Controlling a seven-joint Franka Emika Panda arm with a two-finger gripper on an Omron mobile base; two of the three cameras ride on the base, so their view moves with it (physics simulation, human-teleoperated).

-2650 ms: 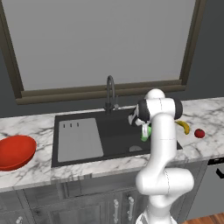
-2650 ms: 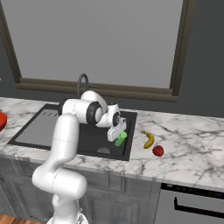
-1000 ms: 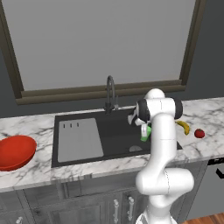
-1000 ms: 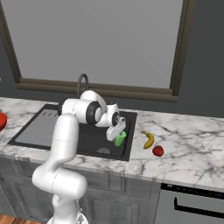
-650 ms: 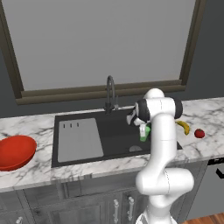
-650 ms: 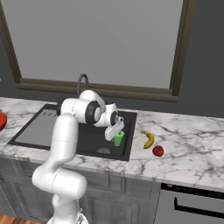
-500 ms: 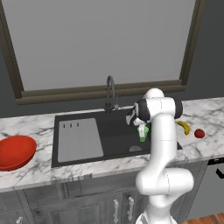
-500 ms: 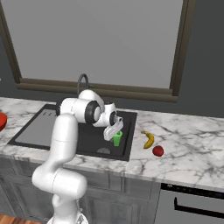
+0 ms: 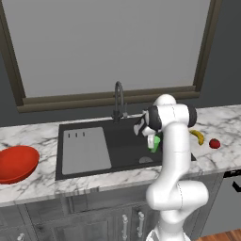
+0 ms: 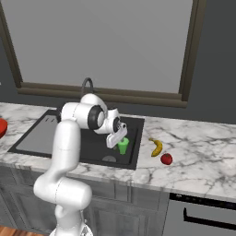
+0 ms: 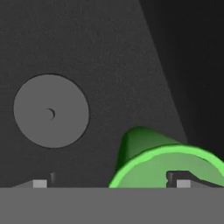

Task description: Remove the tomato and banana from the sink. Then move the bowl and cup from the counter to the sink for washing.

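Note:
The green cup (image 9: 155, 142) (image 10: 123, 145) (image 11: 166, 162) stands upright inside the black sink (image 9: 123, 151) (image 10: 90, 146), near its right wall and beside the drain (image 11: 51, 110). My gripper (image 9: 151, 139) (image 10: 115, 138) (image 11: 110, 183) hangs just above the cup and is open. One fingertip (image 11: 180, 181) is over the cup's mouth, the other (image 11: 39, 183) outside its rim. The banana (image 9: 197, 136) (image 10: 157, 147) and the tomato (image 9: 214, 143) (image 10: 166, 159) lie on the counter (image 9: 42, 186) right of the sink. The red bowl (image 9: 16, 163) sits on the counter at far left.
A grey drainboard (image 9: 86, 150) fills the sink's left half. The dark faucet (image 9: 118, 99) (image 10: 86, 85) rises behind the basin, close to my arm. A window ledge runs along the back wall. Cabinet fronts lie below the counter edge.
The jaws have spread a little wider around the cup's rim. The arm has barely moved, and the cup now stands upright instead of tilted.

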